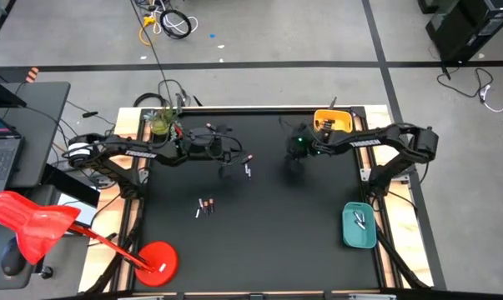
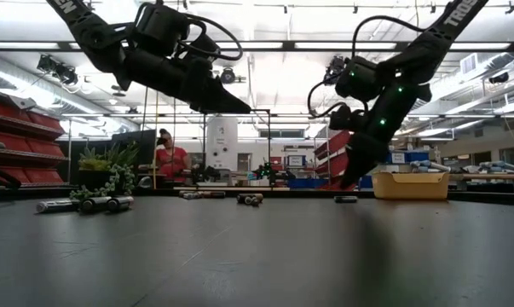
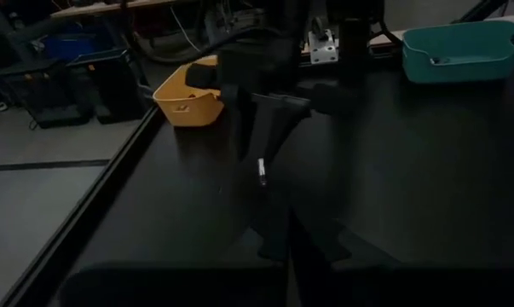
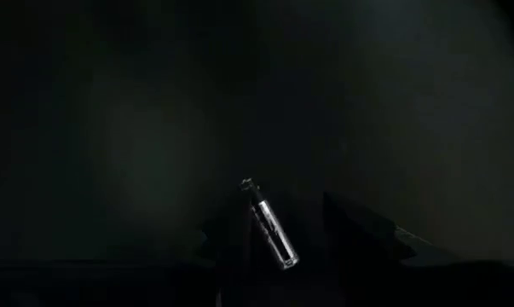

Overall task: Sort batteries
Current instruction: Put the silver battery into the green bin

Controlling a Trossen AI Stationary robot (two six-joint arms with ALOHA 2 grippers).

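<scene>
Black table (image 1: 259, 242): both wrist cams show battery (image 4: 272, 224) between right gripper (image 4: 295, 247) fingers.

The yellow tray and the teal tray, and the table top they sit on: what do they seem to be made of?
Yellow tray: probably moulded plastic, matte, with rounded corners and an even colour. Teal tray: looks like the same plastic, with a smooth thick rim. Table top: a black matte sheet, perhaps rubber or coated board, with pale wood showing at its edges.
</scene>
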